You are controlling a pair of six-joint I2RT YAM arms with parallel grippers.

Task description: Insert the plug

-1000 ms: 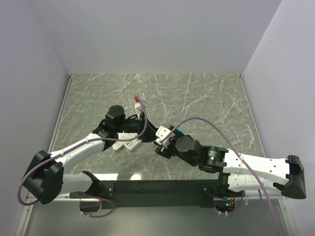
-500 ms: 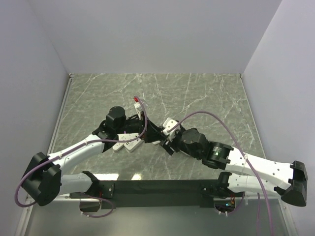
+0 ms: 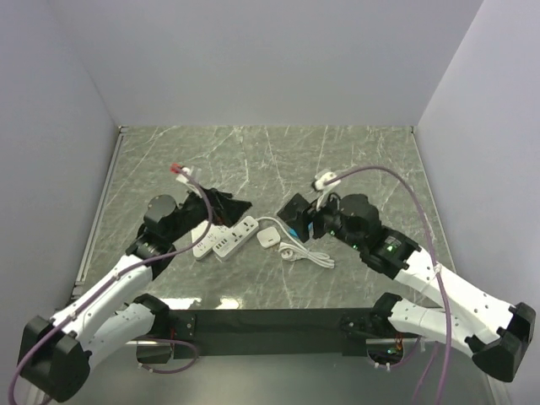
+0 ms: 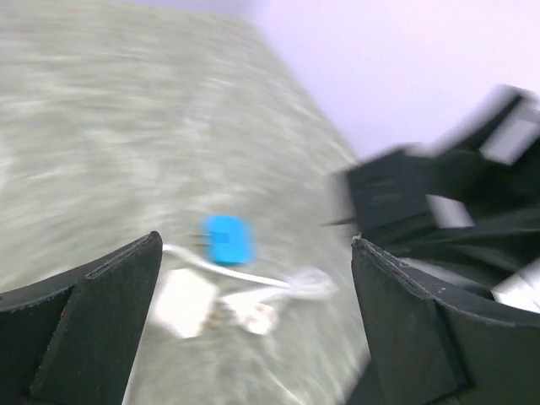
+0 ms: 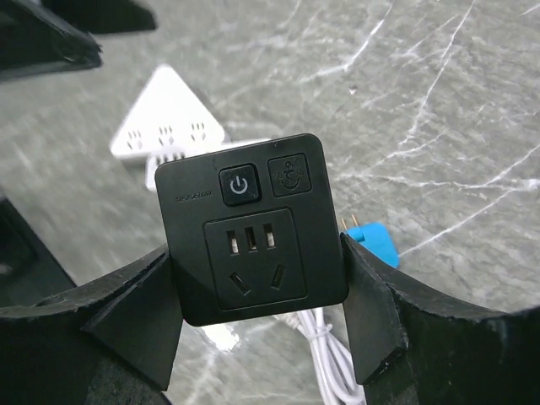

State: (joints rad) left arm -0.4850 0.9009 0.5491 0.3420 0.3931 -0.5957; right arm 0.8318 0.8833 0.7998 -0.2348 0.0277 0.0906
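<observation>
Black socket block (image 5: 251, 229) sits between the right gripper's (image 5: 257, 295) black fingers (image 5: 126, 325). Just past the right finger there's a bright blue plug (image 5: 375, 245) and a white cord (image 5: 325, 363). Ahead-left, a white power strip (image 5: 169, 122) lies on the grey-green, white-veined marble table (image 5: 439, 101).

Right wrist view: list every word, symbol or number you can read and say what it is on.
Power sign, no letters: on the button of the black socket.
Anchor-like sign: on the square beside that button.
Small print left of the button: too small to read.
White power strip: no text visible.
</observation>
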